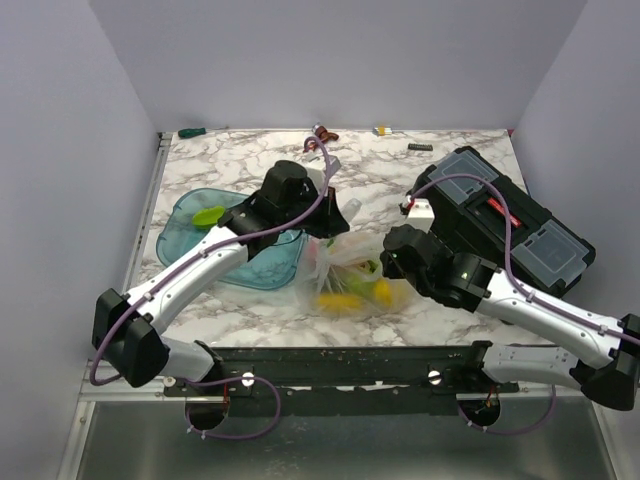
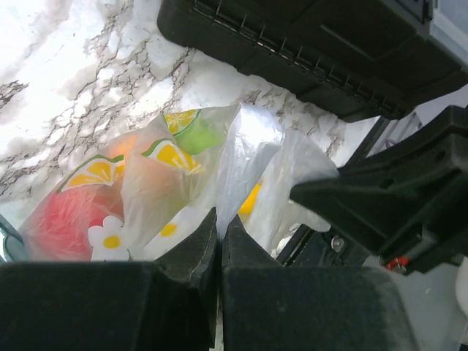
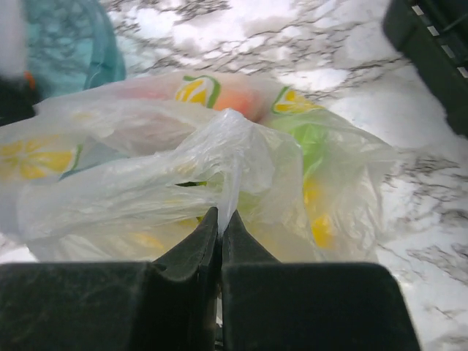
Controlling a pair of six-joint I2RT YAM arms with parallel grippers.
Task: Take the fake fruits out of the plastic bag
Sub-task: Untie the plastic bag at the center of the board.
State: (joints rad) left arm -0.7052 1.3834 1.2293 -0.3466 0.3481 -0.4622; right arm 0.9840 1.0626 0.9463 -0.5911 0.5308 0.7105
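White-and-grey marbled table (image 1: pixel 200 160) fills the walled cell. At its right rear sits a black toolbox (image 1: pixel 500 215), lid closed. On the left lies the teal tray (image 1: pixel 185 235), with a green piece (image 1: pixel 209 215) lying in it. The plastic bag (image 1: pixel 350 275) sits at the centre front, between the tray and the toolbox, with its top bunched upward. The fake fruits (image 2: pixel 62 219) are inside it, red, orange, green and yellow showing through the film. The left gripper (image 2: pixel 219 223) has its fingers pressed together on a fold of the bag's upper edge. From the opposite side, the right gripper (image 3: pixel 221 219) pinches another gathered fold, its fingers closed on the film.
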